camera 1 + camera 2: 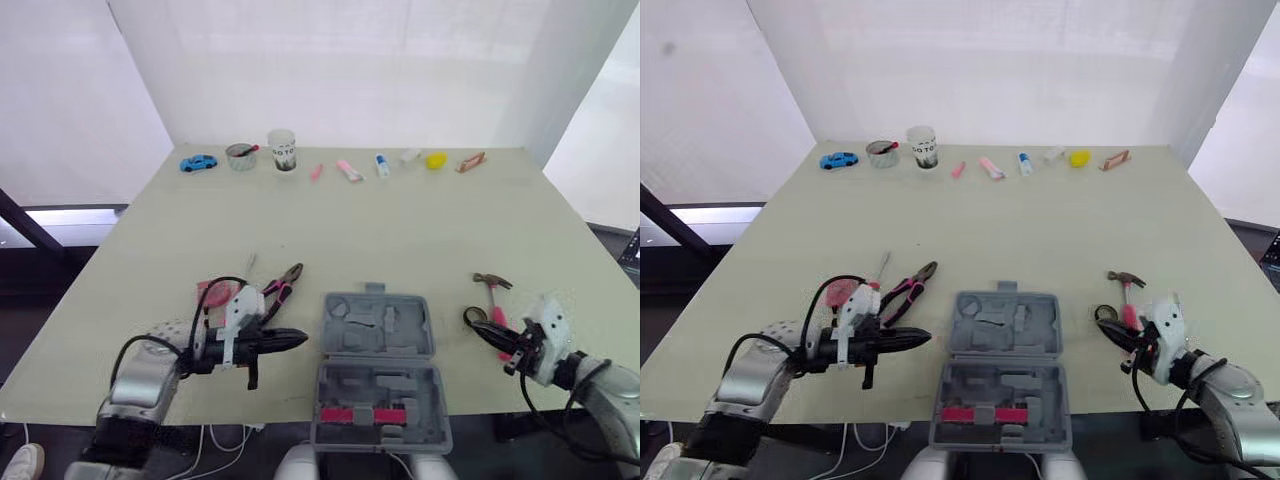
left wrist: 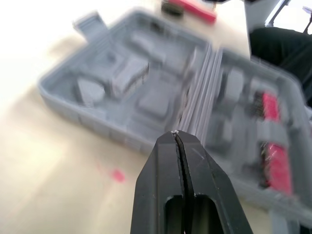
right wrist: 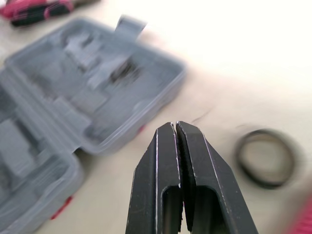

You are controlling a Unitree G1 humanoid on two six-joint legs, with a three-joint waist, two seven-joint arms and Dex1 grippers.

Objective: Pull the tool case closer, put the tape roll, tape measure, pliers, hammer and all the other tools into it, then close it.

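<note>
The grey tool case [image 1: 330, 345] lies open at the table's front edge, with pink pieces in its near half. My left gripper [image 1: 303, 337] is shut and empty, its tips just left of the case [image 2: 122, 78]. Behind it lie the pink-handled pliers [image 1: 283, 282], a pink tape measure [image 1: 215, 293] and a thin screwdriver [image 1: 250, 262]. My right gripper [image 1: 472, 327] is shut on nothing, right of the case. The black tape roll [image 3: 265, 183] lies flat beside its tips, apart from them. The pink-handled hammer [image 1: 493, 290] rests just beyond.
Along the far edge stand a blue toy car [image 1: 198, 162], a tin [image 1: 240, 156], a cup [image 1: 283, 150] and several small items up to a yellow one [image 1: 436, 160]. The case's near half overhangs the front edge.
</note>
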